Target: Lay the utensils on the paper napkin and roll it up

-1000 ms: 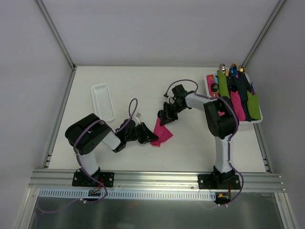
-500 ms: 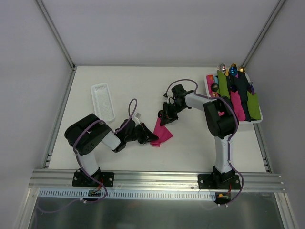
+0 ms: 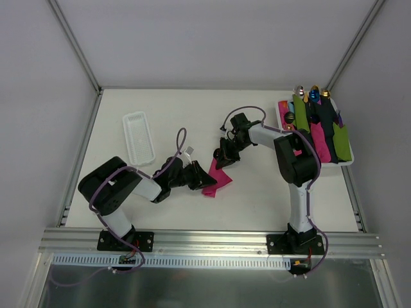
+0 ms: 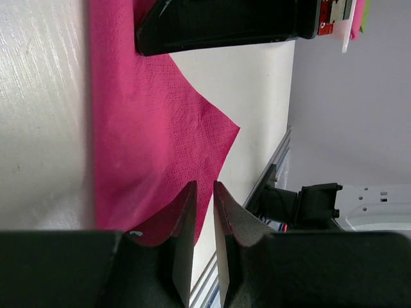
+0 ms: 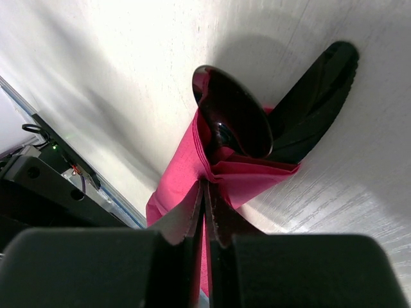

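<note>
Two dark utensils (image 5: 234, 122), a glossy black spoon bowl and a flatter matte piece beside it, lie bundled in the far end of the paper napkin (image 5: 183, 173); the thin, dimpled magenta sheet is gathered around them there, and lies looser and flatter towards the arms' bases. The right gripper (image 5: 205, 192) has its fingers pressed together on a fold of the pink paper just below the spoon bowl; the left gripper (image 4: 204, 192) stands at the napkin's near-left edge, its fingers parted by a narrow slit with nothing visibly between them. The napkin lies in the middle of the table (image 3: 257, 192) between the two grippers, its long axis slanting from the right gripper towards the left one; the loose flap therefore sits just before the left gripper, the nearer arm for tucking it over. The paper looks soft, likelier to crumple than to roll cleanly.
</note>
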You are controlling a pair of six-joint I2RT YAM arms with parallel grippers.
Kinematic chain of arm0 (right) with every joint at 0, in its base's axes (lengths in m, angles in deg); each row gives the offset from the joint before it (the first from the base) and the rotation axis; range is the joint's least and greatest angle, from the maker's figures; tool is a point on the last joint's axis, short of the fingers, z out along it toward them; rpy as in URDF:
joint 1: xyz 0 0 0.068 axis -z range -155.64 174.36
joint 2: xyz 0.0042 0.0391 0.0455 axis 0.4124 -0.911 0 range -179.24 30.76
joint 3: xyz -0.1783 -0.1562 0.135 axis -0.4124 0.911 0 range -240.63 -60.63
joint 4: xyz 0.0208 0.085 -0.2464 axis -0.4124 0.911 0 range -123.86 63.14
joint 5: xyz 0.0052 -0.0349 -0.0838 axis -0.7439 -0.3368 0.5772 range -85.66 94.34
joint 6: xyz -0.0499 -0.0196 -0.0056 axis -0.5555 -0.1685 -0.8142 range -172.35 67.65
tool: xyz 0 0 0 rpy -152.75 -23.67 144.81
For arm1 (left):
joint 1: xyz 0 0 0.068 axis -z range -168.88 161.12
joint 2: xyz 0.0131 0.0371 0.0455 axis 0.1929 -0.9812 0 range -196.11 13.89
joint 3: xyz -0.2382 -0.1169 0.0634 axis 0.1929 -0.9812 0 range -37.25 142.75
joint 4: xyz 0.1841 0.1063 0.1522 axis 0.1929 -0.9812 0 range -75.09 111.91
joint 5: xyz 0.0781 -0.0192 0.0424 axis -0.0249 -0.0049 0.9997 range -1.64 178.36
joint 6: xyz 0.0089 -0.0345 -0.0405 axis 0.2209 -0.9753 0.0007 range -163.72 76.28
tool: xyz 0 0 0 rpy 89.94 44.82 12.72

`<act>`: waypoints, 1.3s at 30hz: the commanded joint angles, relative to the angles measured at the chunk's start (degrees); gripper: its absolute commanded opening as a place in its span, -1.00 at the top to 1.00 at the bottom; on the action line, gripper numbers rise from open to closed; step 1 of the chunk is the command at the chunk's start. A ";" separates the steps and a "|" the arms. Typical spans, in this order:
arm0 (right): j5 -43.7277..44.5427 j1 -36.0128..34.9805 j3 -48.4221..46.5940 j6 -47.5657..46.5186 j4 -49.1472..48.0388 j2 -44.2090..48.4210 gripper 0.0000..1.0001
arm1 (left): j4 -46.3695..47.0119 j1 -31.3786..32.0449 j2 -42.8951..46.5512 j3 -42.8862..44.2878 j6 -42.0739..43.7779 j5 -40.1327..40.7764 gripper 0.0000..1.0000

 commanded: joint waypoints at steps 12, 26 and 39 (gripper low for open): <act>5.59 -0.31 -0.52 -2.16 2.91 -2.06 0.91 | 12.80 1.83 -7.26 -1.05 -2.26 -5.36 0.74; 2.17 -0.22 -1.49 -4.09 3.34 0.93 0.78 | 15.53 2.01 -20.71 -3.60 -7.89 0.09 0.92; 0.32 0.66 -3.35 -8.84 7.22 10.32 0.37 | 21.16 2.01 -26.34 -5.44 -12.55 2.55 0.97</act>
